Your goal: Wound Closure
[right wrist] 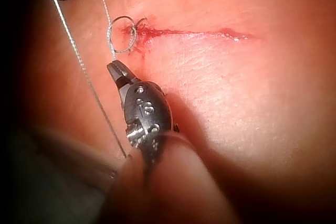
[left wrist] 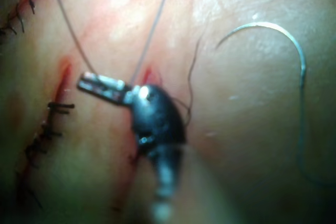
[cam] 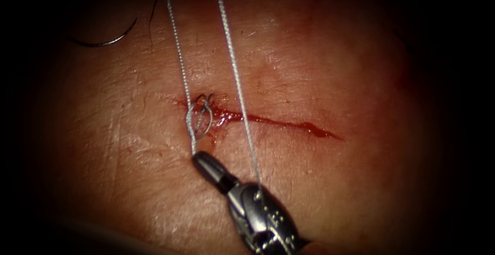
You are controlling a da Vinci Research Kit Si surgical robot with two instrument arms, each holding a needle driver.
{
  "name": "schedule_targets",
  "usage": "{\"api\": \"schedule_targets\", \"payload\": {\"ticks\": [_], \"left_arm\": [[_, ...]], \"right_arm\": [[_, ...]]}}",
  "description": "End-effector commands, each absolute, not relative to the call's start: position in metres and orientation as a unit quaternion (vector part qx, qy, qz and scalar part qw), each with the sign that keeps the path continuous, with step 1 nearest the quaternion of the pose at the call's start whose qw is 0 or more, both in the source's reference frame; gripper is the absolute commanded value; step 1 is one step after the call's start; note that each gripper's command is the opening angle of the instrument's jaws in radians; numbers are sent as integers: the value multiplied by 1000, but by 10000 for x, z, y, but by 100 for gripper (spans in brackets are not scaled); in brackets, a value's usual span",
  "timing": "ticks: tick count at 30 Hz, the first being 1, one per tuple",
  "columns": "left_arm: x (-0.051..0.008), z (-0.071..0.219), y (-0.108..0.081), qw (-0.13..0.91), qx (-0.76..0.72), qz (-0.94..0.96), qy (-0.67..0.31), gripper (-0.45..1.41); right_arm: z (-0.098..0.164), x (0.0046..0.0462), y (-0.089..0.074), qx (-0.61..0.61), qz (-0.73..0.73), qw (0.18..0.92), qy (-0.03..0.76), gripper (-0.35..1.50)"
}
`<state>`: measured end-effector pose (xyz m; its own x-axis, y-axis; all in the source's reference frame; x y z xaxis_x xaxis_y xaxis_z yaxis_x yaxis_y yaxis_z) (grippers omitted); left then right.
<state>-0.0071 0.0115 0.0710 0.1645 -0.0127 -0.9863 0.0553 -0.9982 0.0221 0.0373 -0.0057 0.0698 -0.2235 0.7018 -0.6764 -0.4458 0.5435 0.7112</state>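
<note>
Thread (cam: 180,59) makes a loose loop at the left end of the cut (cam: 278,121), we see the right tool (cam: 202,161) pinching the thread just below, the needle (cam: 105,41) lies loose on the tissue (cam: 319,69) up left, and most of the cut is open.

Grey thread (cam: 234,64), red cut (cam: 278,122)

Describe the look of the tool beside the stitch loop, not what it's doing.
The right arm's tool has two short, tapered jaws of dark grey metal with a glossy sheen. A black collar sits behind them, then a bulbous silver-grey wrist housing studded with small round pin heads, which show as bright dots in the right wrist view. No lettering can be read.
</note>
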Motion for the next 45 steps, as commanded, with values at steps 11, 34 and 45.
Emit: {"api": "schedule_targets", "payload": {"ticks": [11, 34, 45], "left_arm": [[-122, 737, 182, 6, 750, -661, -22, -45], [-179, 763, 192, 17, 744, -668, -30, -45], [-158, 749, 153, 32, 750, -661, -16, -45]], "right_arm": [[738, 400, -103, 140, 472, 626, 605, -35], [698, 395, -143, 159, 479, 620, 601, -35], [693, 334, -35, 152, 499, 612, 594, 128]]}}
